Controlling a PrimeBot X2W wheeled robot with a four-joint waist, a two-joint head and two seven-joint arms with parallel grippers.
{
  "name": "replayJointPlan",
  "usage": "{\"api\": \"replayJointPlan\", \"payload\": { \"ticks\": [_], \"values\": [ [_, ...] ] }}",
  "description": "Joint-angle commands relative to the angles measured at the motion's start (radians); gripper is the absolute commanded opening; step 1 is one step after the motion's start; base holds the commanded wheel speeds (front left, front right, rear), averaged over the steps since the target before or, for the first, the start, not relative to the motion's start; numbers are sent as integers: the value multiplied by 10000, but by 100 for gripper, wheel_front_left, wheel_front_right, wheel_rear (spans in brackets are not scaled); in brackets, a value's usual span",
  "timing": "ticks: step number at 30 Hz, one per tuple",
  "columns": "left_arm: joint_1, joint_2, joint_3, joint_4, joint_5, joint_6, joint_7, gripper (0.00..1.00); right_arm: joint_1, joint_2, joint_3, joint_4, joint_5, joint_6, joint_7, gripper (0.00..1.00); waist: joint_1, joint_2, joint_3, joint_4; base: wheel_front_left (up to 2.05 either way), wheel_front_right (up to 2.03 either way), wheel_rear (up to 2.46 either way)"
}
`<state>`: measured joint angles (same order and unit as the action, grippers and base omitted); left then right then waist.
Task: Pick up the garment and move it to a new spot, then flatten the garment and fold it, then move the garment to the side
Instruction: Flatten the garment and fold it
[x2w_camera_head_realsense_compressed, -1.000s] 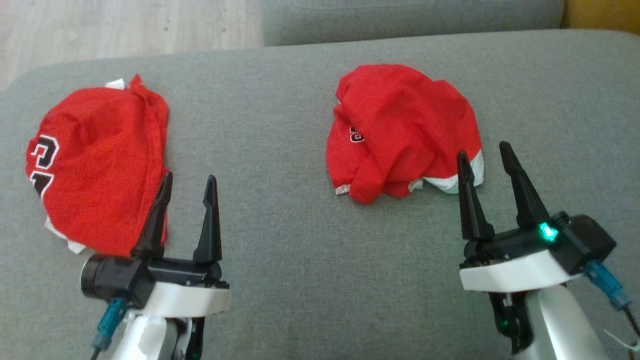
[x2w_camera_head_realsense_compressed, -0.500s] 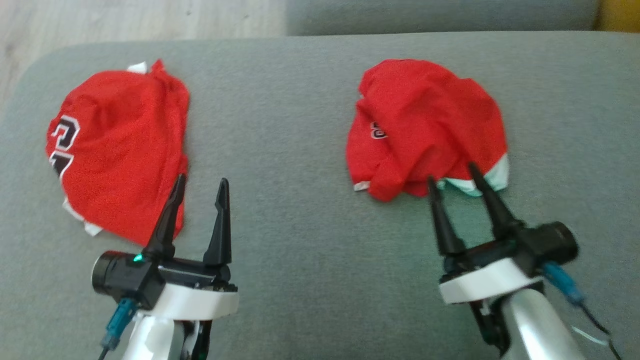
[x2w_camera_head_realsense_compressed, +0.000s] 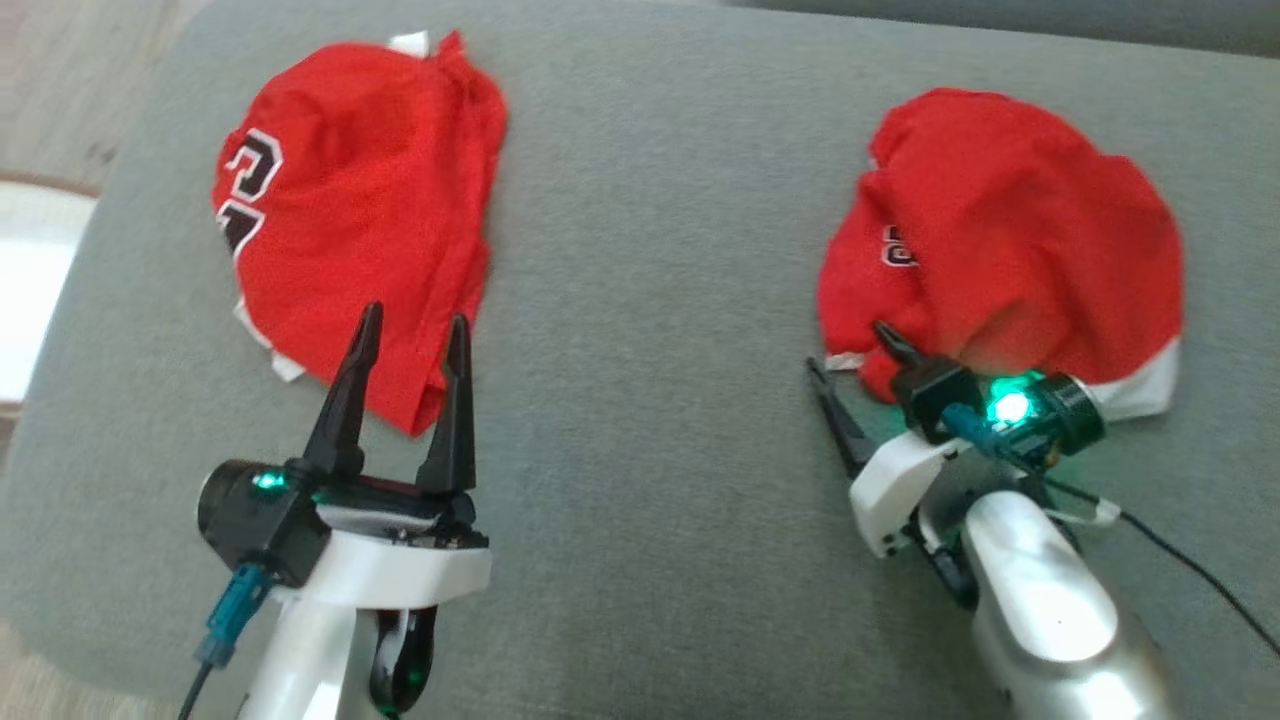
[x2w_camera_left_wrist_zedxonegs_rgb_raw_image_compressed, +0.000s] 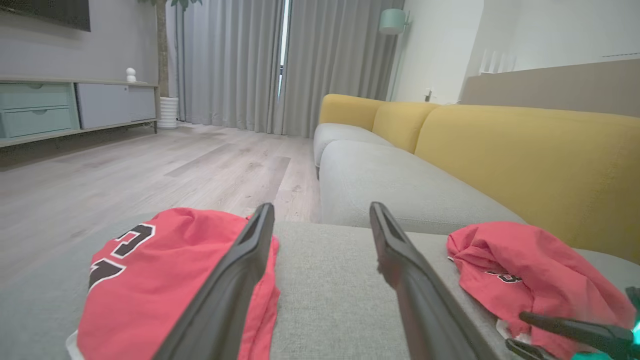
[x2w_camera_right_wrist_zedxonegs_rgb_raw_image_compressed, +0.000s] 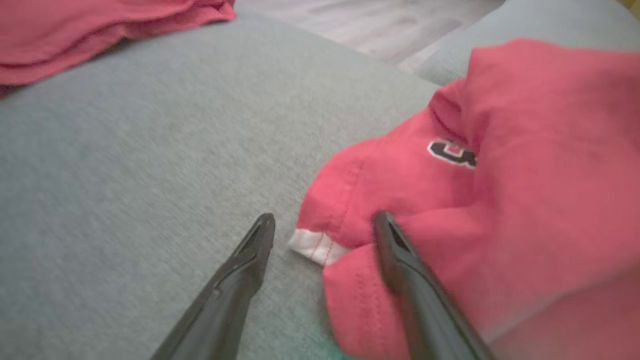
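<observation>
Crumpled red garment lay on the right of the grey cushion. Right gripper was nearer, arm rolled and pitched low. Its jaws were spread and empty, straddling the near-left white-trimmed hem: one finger over fabric, the other over bare cushion. Left gripper was spread too, holding nothing, by a second red garment.

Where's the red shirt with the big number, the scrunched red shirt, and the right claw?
Numbered red shirt (x2w_camera_head_realsense_compressed: 350, 230), head view, its flat middle.
Scrunched red shirt (x2w_camera_head_realsense_compressed: 1010, 230), head view, its bunched top.
Right gripper (x2w_camera_right_wrist_zedxonegs_rgb_raw_image_compressed: 325, 220), right wrist view, between its open fingertips.
</observation>
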<state>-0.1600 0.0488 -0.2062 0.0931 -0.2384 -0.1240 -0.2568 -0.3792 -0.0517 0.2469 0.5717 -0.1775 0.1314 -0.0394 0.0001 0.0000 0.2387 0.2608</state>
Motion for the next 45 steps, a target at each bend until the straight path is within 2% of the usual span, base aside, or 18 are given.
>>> {"api": "replayJointPlan", "payload": {
  "ticks": [1, 7, 8, 9, 10, 13, 19, 24, 29, 33, 37, 41, 45],
  "values": [
    [-339, 19, 226, -330, -63, -19, -49, 100, -226, 15, 99, -177, -124, -7, 97, 100, -1, 0, 144, 215, 0, 0, 0],
    [-391, 17, 99, -320, -225, -33, -49, 100, -381, 15, -339, 490, -197, -7, 655, 100, -1, 0, 179, 424, 0, 0, 0],
    [-399, 16, 91, -313, -234, -33, -49, 100, -392, 15, -410, 600, -73, -7, 779, 95, -1, 0, 173, 434, 0, 0, 0],
    [-409, 16, 85, -308, -244, -34, -49, 100, -413, 15, -418, 672, 44, -7, 823, 21, -1, 0, 163, 436, 0, 0, 0],
    [-420, 16, 83, -304, -252, -34, -49, 100, -439, 15, -411, 709, 142, -7, 787, 0, -1, 0, 149, 428, 0, 0, 0],
    [-430, 16, 101, -270, -247, -32, -49, 100, -548, 15, -256, 703, 451, -7, 513, 0, -1, 0, 29, 357, 0, 0, 0],
    [-335, 15, 91, -230, -209, -25, -49, 100, -1080, 15, 583, 234, 2039, -7, -467, 0, -1, 0, -386, 157, 0, 0, 0],
    [-154, 15, 149, -251, -149, 38, -49, 100, -2212, 15, 1639, -618, 3718, -7, -1173, 0, -1, 0, -740, -53, 0, 0, 0],
    [62, 15, 304, -263, -64, 48, -49, 100, -3332, 15, 1854, -1423, 5131, -7, -1740, 0, -1, 0, -1011, -313, 0, 0, 0],
    [217, 15, 484, -367, -27, 53, -49, 100, -4270, 15, 1324, -2133, 6133, -7, -2094, 0, -1, 0, -1169, -677, 0, 0, 0],
    [318, 15, 570, -475, 32, 39, -49, 100, -4717, 15, 194, -2609, 6442, -7, -2197, 0, -1, 0, -1245, -1149, 0, 0, 0],
    [366, 15, 594, -569, 49, 28, -49, 100, -4416, -6, -1403, -2297, 5716, -7, -1988, 0, -1, 0, -1176, -1611, 0, 0, 0],
    [251, 15, 519, -608, 83, 12, -49, 100, -3569, -575, -3234, -1613, 4815, -7, -959, 0, -1, 0, -977, -1942, 0, 0, 0]
  ]
}}
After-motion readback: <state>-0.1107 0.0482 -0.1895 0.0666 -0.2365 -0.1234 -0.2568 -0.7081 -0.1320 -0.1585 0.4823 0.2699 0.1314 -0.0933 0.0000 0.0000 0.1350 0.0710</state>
